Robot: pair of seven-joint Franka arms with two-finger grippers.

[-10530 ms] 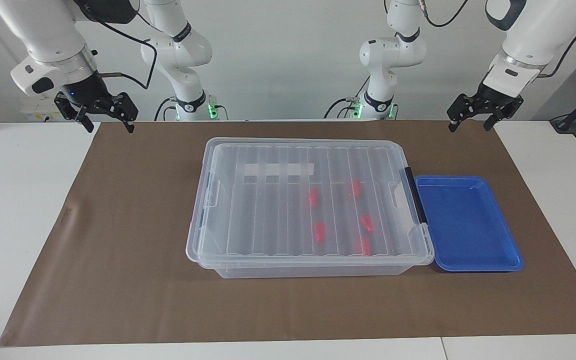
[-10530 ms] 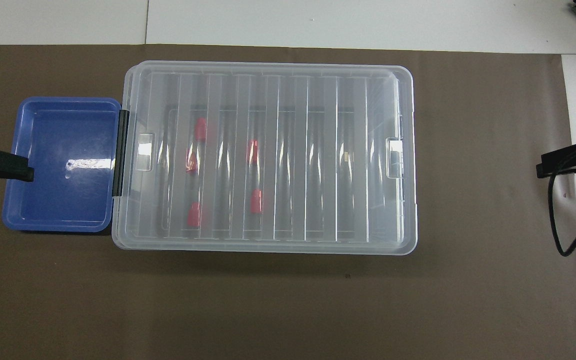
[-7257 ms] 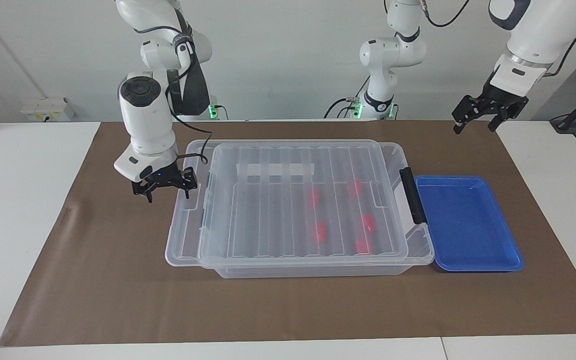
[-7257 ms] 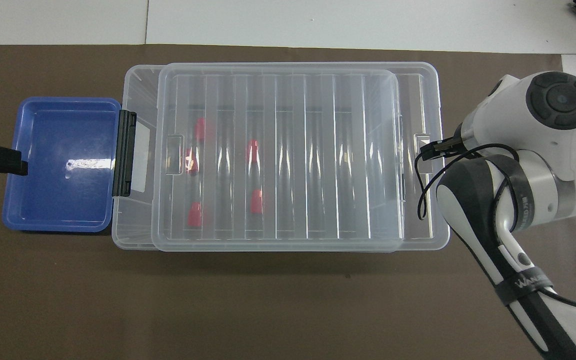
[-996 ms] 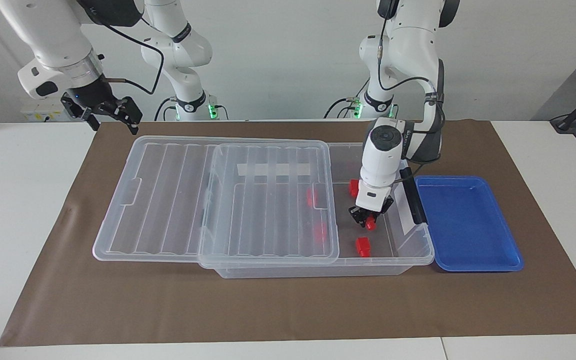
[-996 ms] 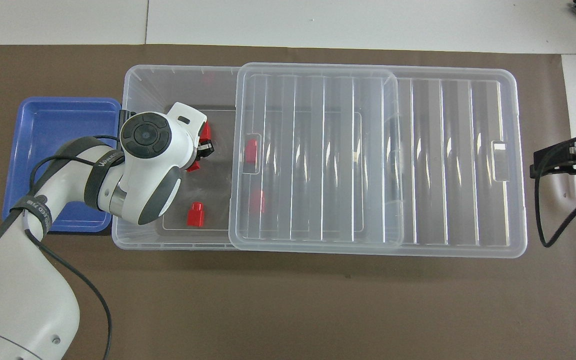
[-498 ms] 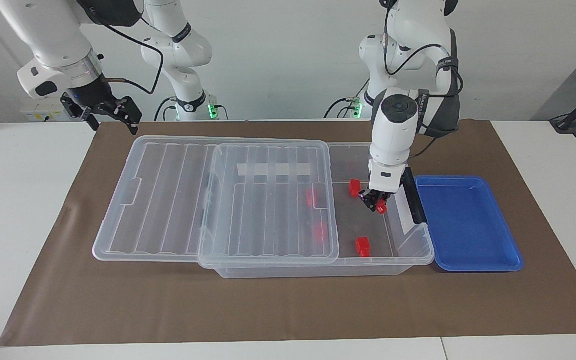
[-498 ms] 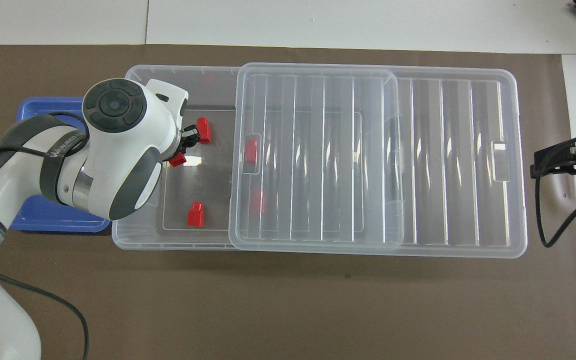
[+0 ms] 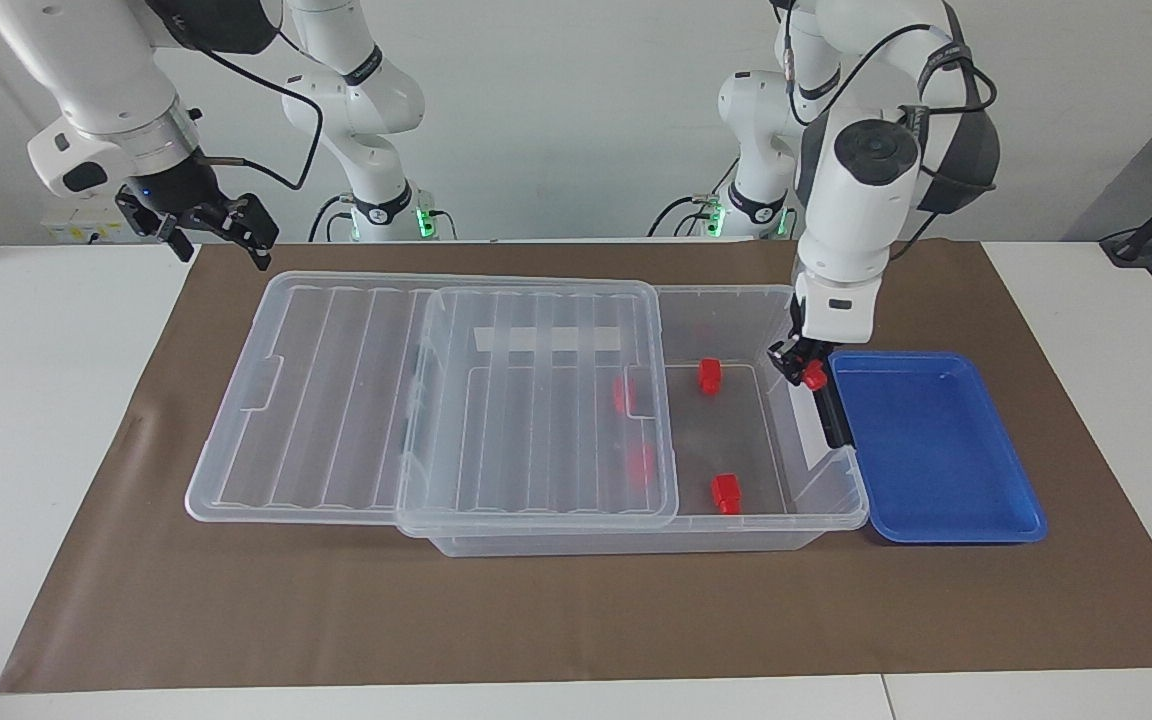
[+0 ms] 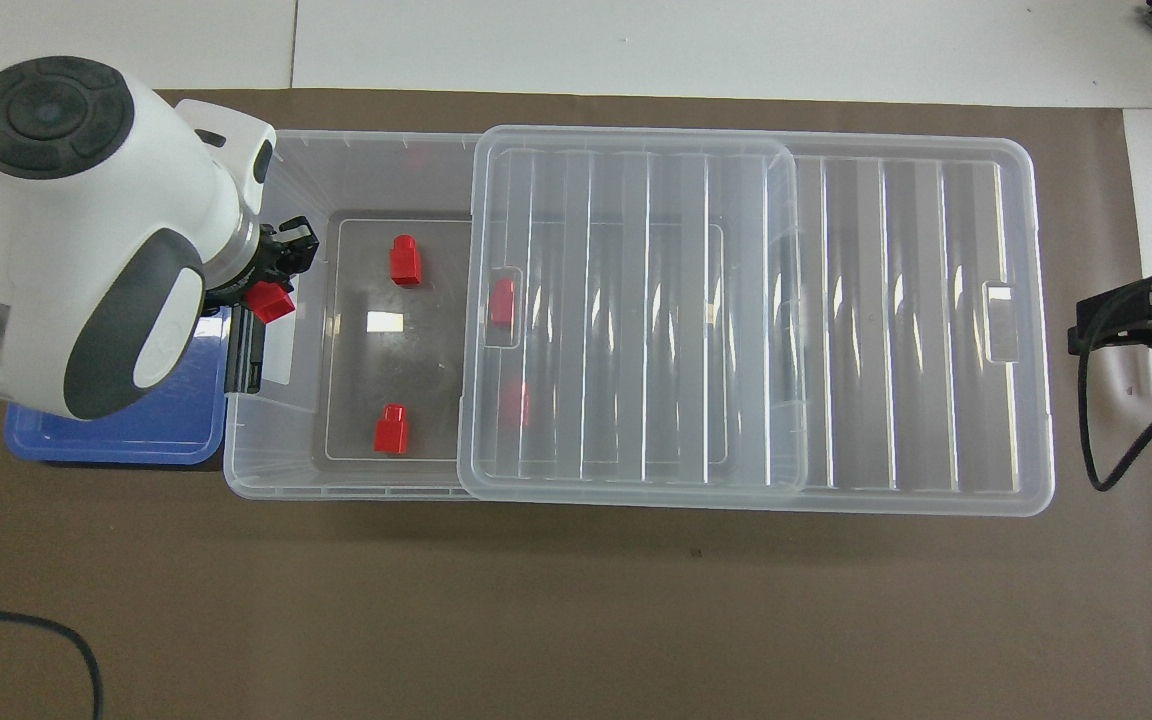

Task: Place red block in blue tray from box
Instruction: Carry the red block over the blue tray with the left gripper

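Red block in left tool

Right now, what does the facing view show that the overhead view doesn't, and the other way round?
Only the facing view: both arm bases, and the whole blue tray. Only the overhead view: the left arm covering much of that tray. Both: the left pincer shut on a red block over the box edge beside the tray, and the slid-aside lid.

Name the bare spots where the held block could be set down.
The blue tray is bare throughout. In the box, floor is free between the two uncovered blocks. The lid covers the rest. The left claw holds a block.
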